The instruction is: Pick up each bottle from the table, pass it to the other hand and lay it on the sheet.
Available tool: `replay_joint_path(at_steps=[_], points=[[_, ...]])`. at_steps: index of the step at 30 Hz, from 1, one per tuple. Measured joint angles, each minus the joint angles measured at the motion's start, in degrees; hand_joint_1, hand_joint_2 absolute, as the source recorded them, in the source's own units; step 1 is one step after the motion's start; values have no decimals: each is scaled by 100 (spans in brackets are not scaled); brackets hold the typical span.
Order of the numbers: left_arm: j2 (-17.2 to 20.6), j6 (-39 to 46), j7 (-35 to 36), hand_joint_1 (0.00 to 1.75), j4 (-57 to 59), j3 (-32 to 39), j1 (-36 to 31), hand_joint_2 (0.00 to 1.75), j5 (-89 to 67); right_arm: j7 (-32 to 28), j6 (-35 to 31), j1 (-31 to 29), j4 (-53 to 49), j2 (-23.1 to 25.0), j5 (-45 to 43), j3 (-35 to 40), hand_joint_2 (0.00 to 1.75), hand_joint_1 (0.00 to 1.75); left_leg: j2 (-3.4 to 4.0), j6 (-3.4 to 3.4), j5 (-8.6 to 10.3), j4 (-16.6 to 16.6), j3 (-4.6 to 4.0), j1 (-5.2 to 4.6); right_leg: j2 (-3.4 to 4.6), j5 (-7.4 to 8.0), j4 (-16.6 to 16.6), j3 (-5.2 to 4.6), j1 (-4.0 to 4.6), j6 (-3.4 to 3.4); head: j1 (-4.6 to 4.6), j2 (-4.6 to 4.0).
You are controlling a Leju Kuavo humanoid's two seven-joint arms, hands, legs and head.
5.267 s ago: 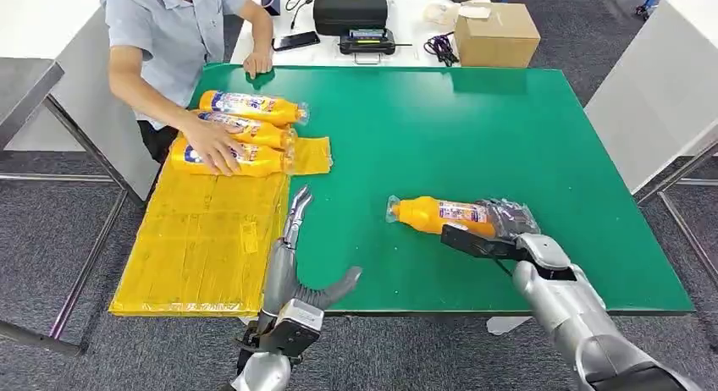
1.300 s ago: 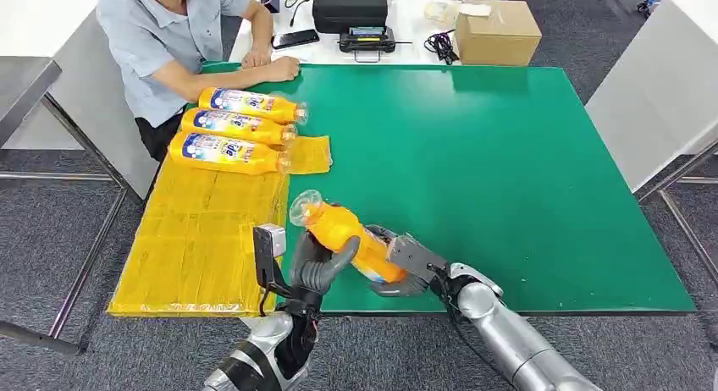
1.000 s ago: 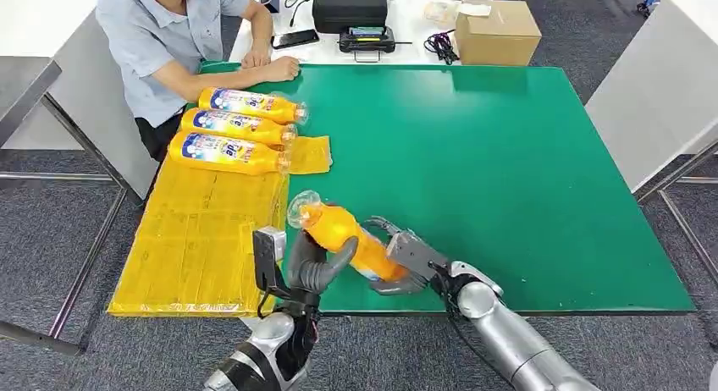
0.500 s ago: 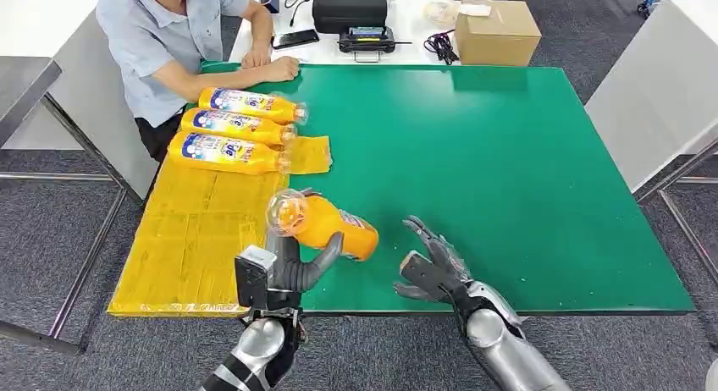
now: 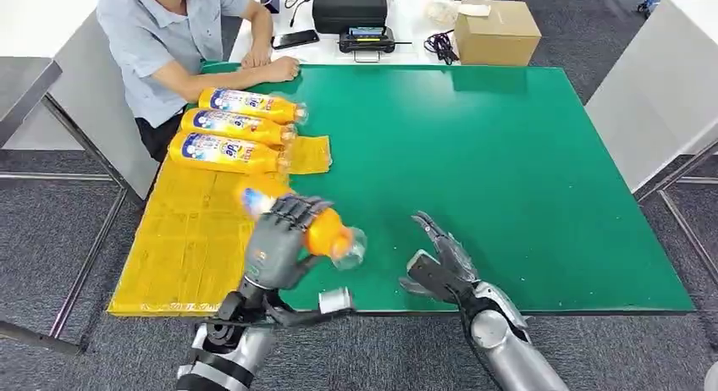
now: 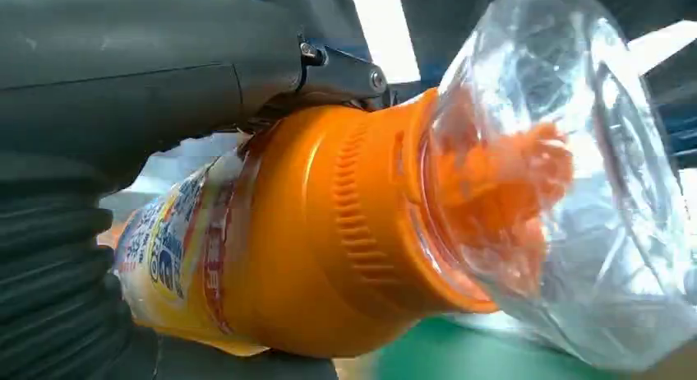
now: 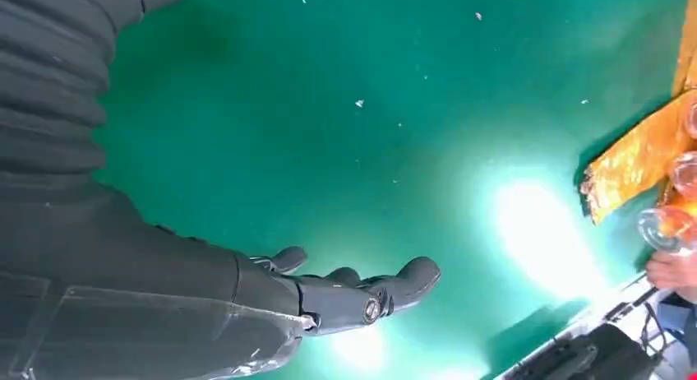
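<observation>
My left hand [image 5: 278,241] grips an orange bottle [image 5: 315,229] with a clear cap, held above the seam between the yellow sheet [image 5: 199,239] and the green table [image 5: 491,145]. The left wrist view shows that bottle [image 6: 329,232] close up, its clear cap pointing away from the hand [image 6: 123,84]. Three more orange bottles [image 5: 229,129] lie side by side on the sheet's far end. My right hand [image 5: 436,260] hovers open over the table's near edge, fingers spread, holding nothing; the right wrist view shows this hand [image 7: 329,294] over bare green.
A person [image 5: 169,35] sits at the table's far left corner, forearm resting on the edge. Behind the table stand a cardboard box [image 5: 495,33], a black case [image 5: 350,6] and a phone [image 5: 295,41]. White tables flank both sides.
The right hand let go of the bottle and drew back, open. The left hand now carries the bottle alone and has turned it over, swinging it left toward the sheet.
</observation>
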Motion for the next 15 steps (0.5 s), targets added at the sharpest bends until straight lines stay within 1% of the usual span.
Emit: replay_joint_path(at_steps=[2, 4, 6, 9, 11, 15], points=[[132, 0, 721, 175, 191, -33, -128, 175, -325, -24, 13, 13, 0, 33, 2, -72, 175, 0, -1, -2, 2, 0, 2, 2, 0, 0, 0, 0, 1, 0, 0, 0], [309, 0, 1411, 175, 519, -210, -291, 175, -489, -50, 13, 48, -13, 68, 20, -155, 175, 0, -1, -6, 5, 0, 1, 2, 0, 0, 2, 1, 1, 0, 0, 0], [495, -28, 1955, 175, 786, -467, -431, 175, -528, -68, 13, 104, -50, 109, 30, -253, 175, 0, 0, -5, 5, 0, 0, 2, 1, 1, 2, 1, 1, 0, 0, 0], [782, -462, 2622, 175, 1142, -878, -710, 175, -552, -89, 30, 153, -100, 155, 55, -376, 175, 0, 0, -5, 5, 0, -1, 1, 0, 1, 2, 0, -1, 0, 0, 0], [904, -734, 2748, 175, 1380, -1068, -869, 175, -472, -92, 57, 181, -122, 177, 83, -424, 175, 0, -1, -5, 5, 0, -2, 0, 0, 1, 2, 0, -1, 0, 0, 0], [999, -1065, 2586, 175, 1950, -1152, -1205, 175, -180, -98, 94, 239, -136, 240, 109, -544, 175, 0, -3, -5, 5, 0, -3, 0, -1, 1, 2, 1, -1, 0, 0, 0]])
